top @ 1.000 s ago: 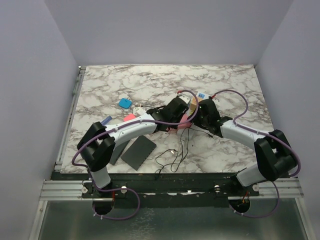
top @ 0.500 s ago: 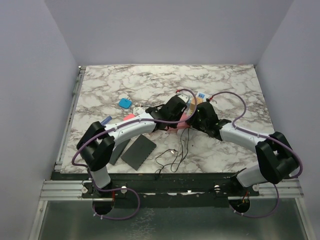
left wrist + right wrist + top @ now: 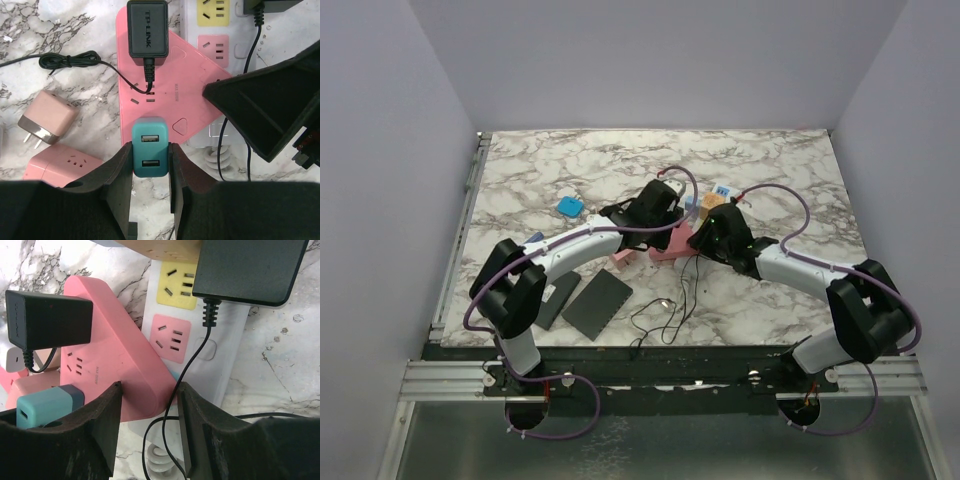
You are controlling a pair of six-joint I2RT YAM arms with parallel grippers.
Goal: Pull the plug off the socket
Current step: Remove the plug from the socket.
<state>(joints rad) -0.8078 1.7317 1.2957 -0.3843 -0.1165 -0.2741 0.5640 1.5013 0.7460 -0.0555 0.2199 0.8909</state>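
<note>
Left claw [image 3: 148,148] is clamped on the teal cube-shaped USB plug [image 3: 150,160] at one end of the pink plastic power strip [image 3: 170,100], right claw [image 3: 148,390] closing on that strip's edge on the marble table [image 3: 60,30], so pull straight up, no twisting, strip almost pinned!

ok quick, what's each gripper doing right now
left gripper: closed on the teal usb charger
right gripper: closing around the end of the pink power strip

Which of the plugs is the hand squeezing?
The teal plug with two USB slots, pinched in the left hand. The black TP-LINK plug and the loose pink plug are untouched.
</note>
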